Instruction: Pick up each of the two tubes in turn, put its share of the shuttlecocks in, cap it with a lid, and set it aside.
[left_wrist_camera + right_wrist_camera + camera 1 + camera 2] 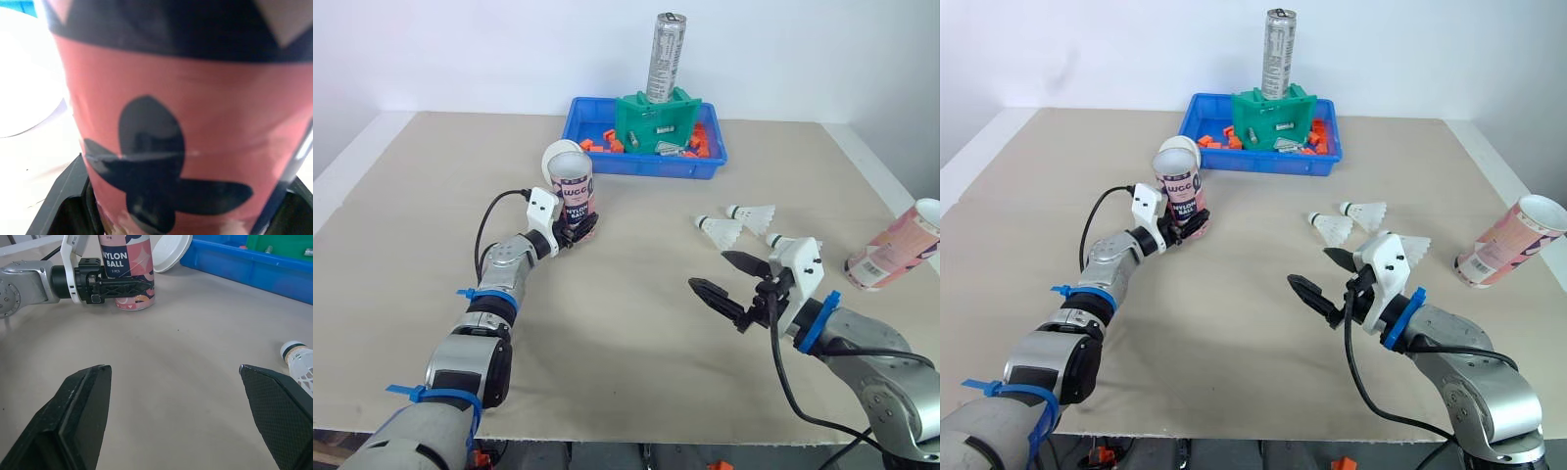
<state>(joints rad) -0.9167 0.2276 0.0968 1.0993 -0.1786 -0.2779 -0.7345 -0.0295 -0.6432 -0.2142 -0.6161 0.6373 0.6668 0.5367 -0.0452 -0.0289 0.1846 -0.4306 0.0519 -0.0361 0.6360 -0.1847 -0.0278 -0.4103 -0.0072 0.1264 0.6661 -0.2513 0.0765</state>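
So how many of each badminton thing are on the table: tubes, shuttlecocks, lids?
Tubes: 2
Shuttlecocks: 3
Lids: 1
Total: 6

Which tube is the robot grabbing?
Find the blue plastic tray far across the beige table. Before its left corner stands a pink-and-navy cardboard tube, gripped by the left end effector. The other pink tube stands upright; this one is upright too.
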